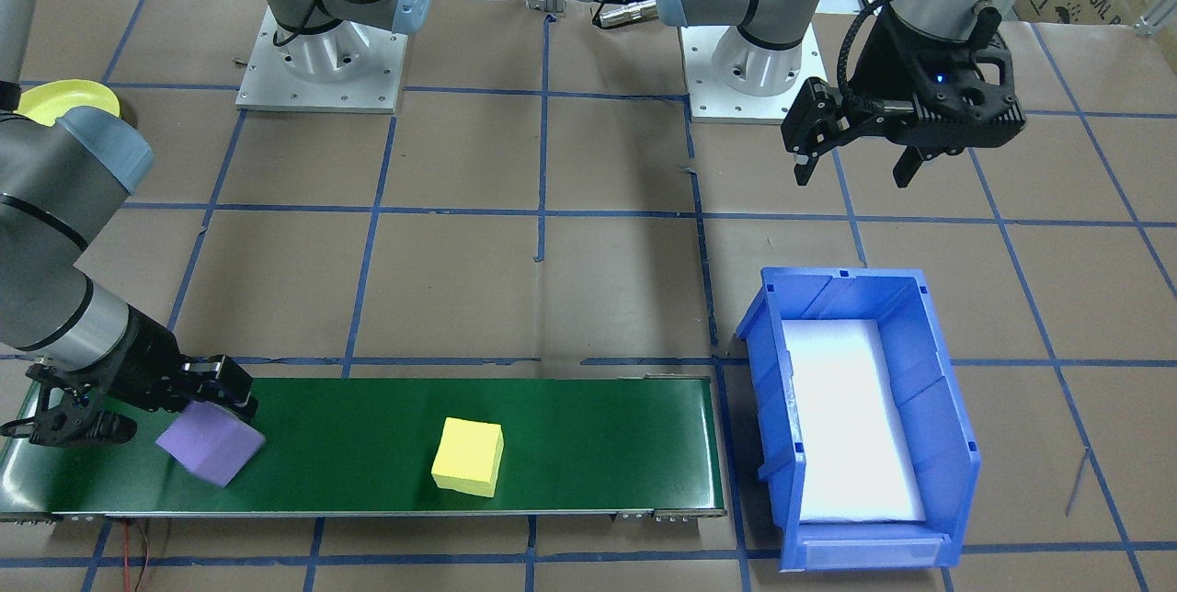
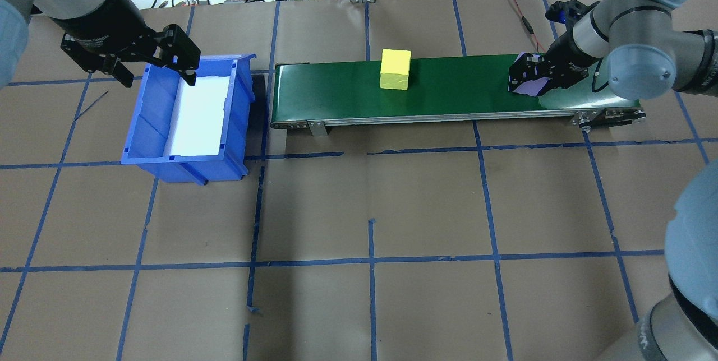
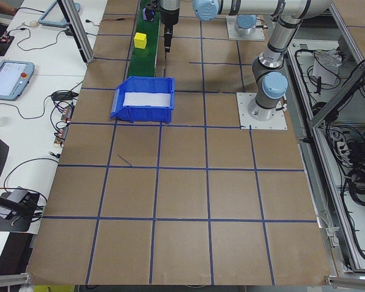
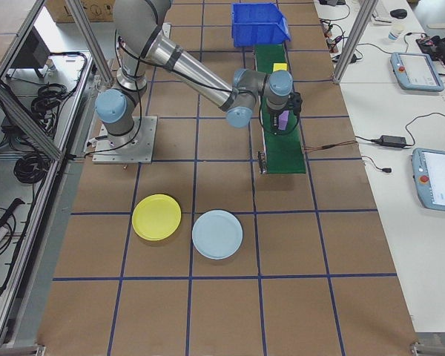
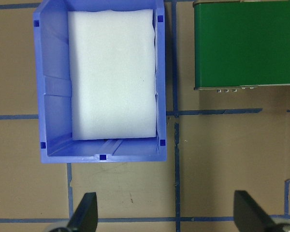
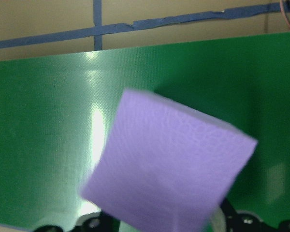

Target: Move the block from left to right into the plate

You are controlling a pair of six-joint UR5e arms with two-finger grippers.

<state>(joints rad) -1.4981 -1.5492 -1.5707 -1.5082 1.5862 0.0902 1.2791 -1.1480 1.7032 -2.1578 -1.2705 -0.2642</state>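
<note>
My right gripper (image 1: 170,415) is shut on a purple block (image 1: 210,449), which hangs tilted just over the robot's-right end of the green conveyor belt (image 1: 368,426). In the right wrist view the purple block (image 6: 169,164) fills the middle and casts a shadow on the belt. A yellow block (image 1: 468,456) rests mid-belt. A yellow plate (image 4: 156,216) and a light blue plate (image 4: 217,233) lie on the table to the robot's right. My left gripper (image 1: 855,171) hovers open and empty, beside the blue bin (image 1: 947,408) on the robot's side.
The blue bin (image 2: 146,125), lined with white foam, stands off the belt's left end. Blue tape lines grid the brown table. Both arm bases are bolted along the robot's side. Cables and tablets lie beyond the belt.
</note>
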